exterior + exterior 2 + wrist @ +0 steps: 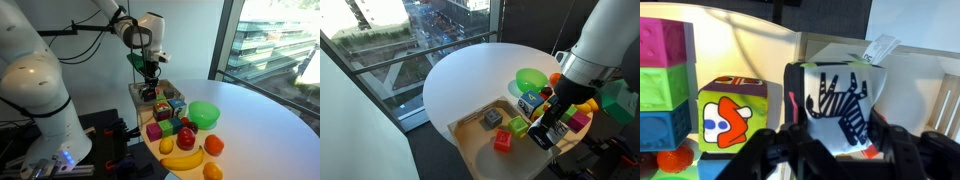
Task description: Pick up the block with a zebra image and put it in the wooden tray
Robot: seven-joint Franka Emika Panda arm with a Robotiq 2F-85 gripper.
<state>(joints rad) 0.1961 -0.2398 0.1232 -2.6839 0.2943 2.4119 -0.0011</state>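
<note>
In the wrist view the gripper (837, 142) was closed partway on the zebra block (835, 95), one dark finger (790, 135) pressed against each side. The black-and-white zebra picture faced the camera, and a small white tag (880, 46) at the block's upper corner carried nothing legible. In both exterior views the block was held at the edge of the wooden tray (460, 150), on the side nearest the green bowl (530, 78), while a grey block (492, 117) and a red block (503, 142) lay inside the tray. A block with an orange-and-blue picture (730, 115) stood just beside the held block, on the side away from the tray.
</note>
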